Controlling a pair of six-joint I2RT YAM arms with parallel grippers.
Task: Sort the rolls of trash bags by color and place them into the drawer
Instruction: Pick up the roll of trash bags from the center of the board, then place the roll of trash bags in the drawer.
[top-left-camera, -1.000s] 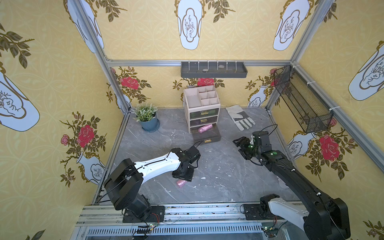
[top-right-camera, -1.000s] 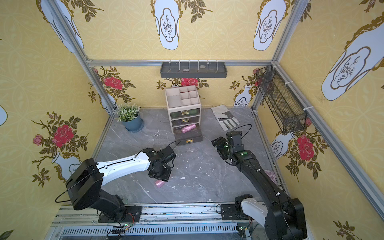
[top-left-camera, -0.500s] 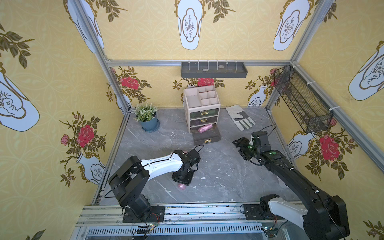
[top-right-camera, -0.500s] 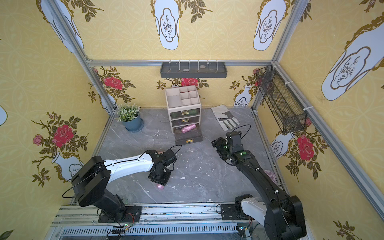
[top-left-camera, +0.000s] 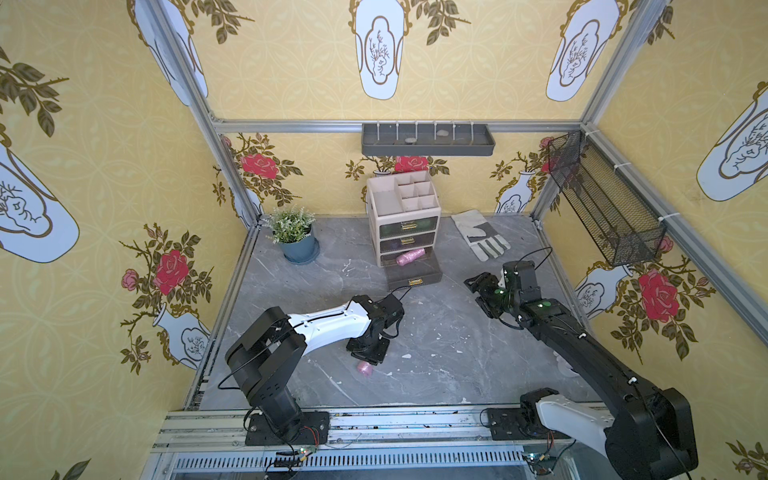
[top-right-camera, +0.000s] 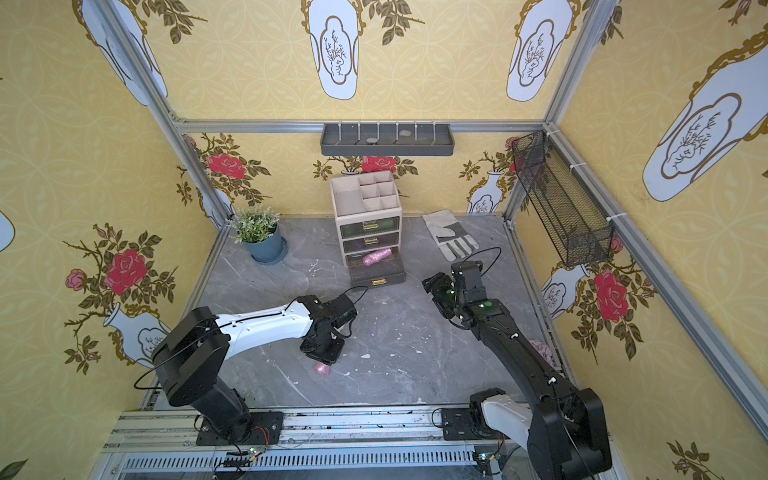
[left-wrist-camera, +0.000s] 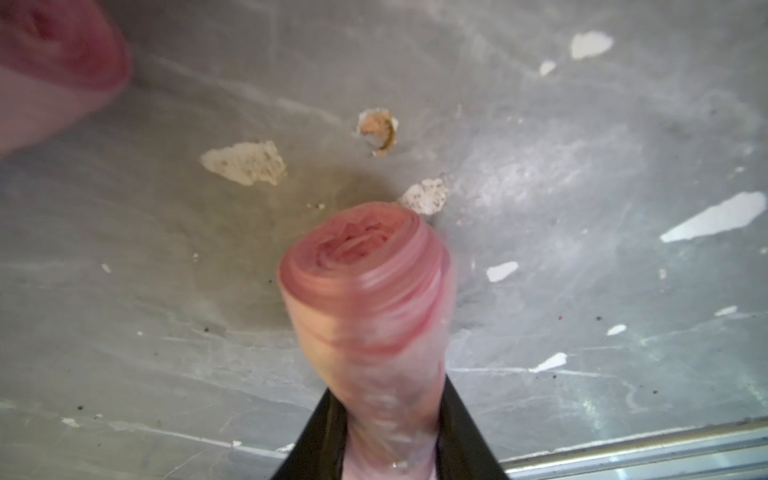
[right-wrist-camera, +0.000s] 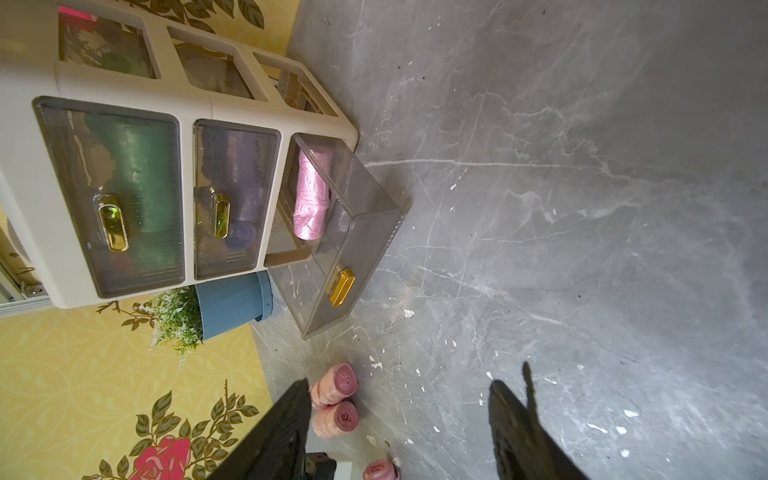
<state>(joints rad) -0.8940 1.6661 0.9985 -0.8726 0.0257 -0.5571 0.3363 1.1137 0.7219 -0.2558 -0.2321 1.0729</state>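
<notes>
Left gripper (left-wrist-camera: 388, 436): fingers pressed to both sides of a pink roll (left-wrist-camera: 365, 291), whose coiled end pointed away from the wrist. In both top views the same pink roll (top-left-camera: 364, 368) showed just under the gripper, near the front of the table. Whether it had left the surface could not be told. Right gripper (right-wrist-camera: 401, 386): jaws apart, nothing between them, hovering above the table and facing the chest. Table (top-left-camera: 457, 332): grey marbled top, flecked white. Chest (top-left-camera: 384, 201): beige, at the back wall. Top drawer (right-wrist-camera: 124, 199): shut, green showing through. Middle drawer (right-wrist-camera: 237, 195): shut, lilac showing through. Bottom drawer (top-left-camera: 413, 272): pulled out, a stored pink roll (top-left-camera: 409, 257) lying at its back. Two more pink rolls (right-wrist-camera: 336, 382): on the table, side by side, touching. Step judged in hand: pick-up of a pink roll bound for the bottom drawer, with green and lilac apparently done. Next move would call for a lift clear of the table, a carry over the drawer's front wall, and release beside the roll inside. The slick film could slip in a light grip.
</notes>
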